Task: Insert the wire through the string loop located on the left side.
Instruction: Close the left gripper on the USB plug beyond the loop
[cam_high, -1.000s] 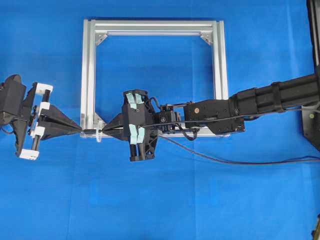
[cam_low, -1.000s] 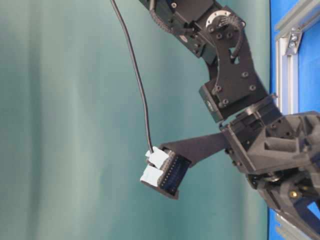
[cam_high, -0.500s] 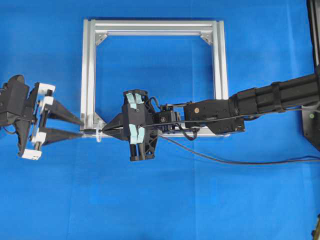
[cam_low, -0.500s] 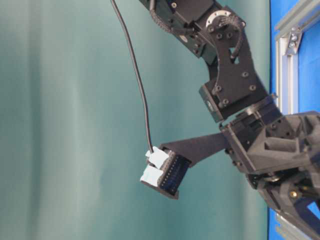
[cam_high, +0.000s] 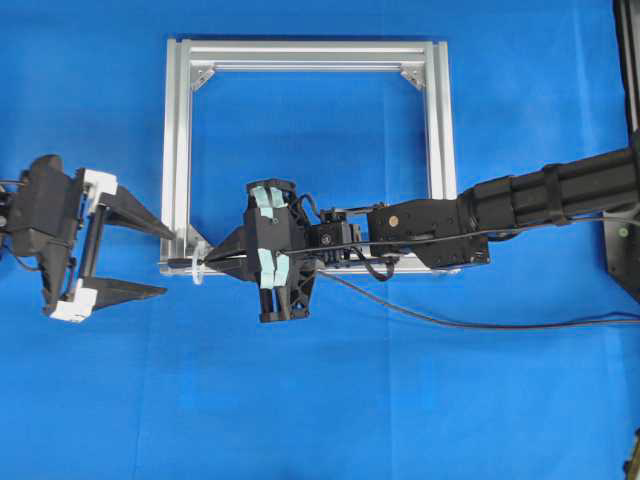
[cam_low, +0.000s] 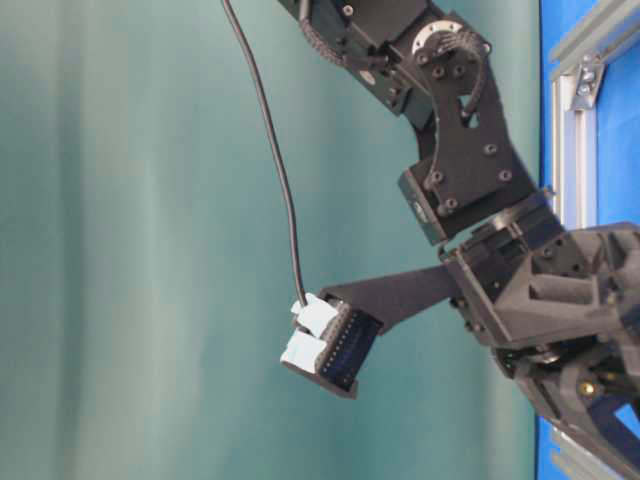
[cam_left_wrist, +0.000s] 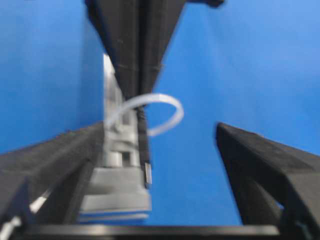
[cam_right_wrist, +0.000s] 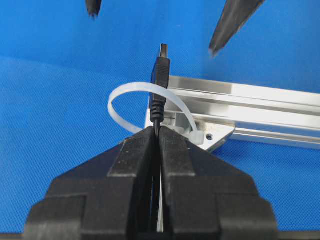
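We see the right fingers (cam_right_wrist: 157, 134) clamped on the wire (cam_right_wrist: 160, 87), its plug tip poking through the string loop (cam_right_wrist: 125, 95) at the aluminium frame's (cam_high: 180, 140) lower-left corner. Our left fingers (cam_high: 150, 255) gape wide, holding nothing, just left of that corner.

Even, bright illumination across the blue surface (cam_high: 400, 400) in the overhead view, with only faint, soft shadows. The aluminium frame (cam_high: 300, 50) shows mild glare along its rails. The left wrist view is strongly blurred throughout; the string loop (cam_left_wrist: 150, 112) appears smeared. The right wrist view is sharp at the wire (cam_right_wrist: 160, 90).
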